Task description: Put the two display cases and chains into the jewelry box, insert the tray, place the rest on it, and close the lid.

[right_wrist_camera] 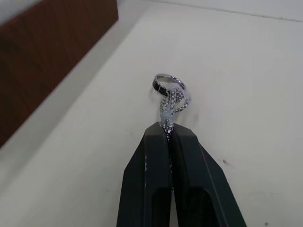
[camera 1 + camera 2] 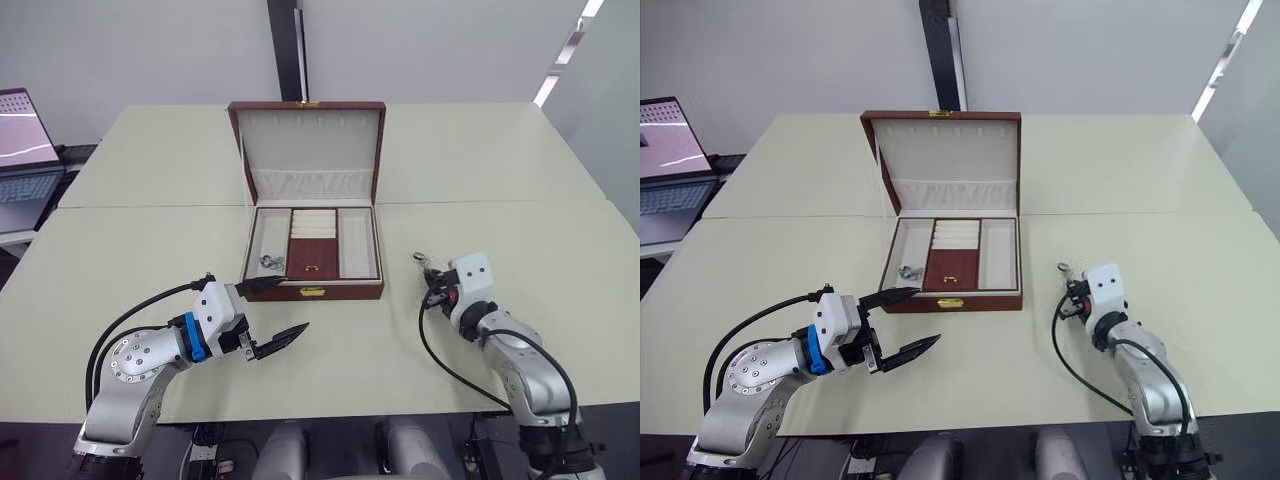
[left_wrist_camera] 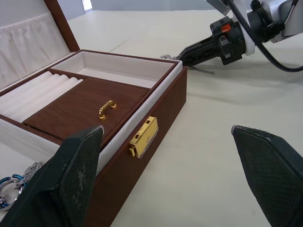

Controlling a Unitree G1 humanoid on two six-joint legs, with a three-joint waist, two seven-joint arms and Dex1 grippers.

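Nearest, the left gripper (image 2: 268, 315) hovers with fingers spread wide and empty in front of the jewelry box (image 2: 313, 291), while the right gripper (image 1: 166, 128) is pinched closed on a sparkly silver ring piece (image 1: 171, 97) just above the table (image 2: 360, 340). Farther back, the tray (image 2: 312, 248) sits in the box, jewelry (image 2: 270, 263) in its left compartment, the lid (image 2: 308, 150) standing upright.

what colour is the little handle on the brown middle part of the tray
Gold, like the box's clasp. The handle shows best in the left wrist view.
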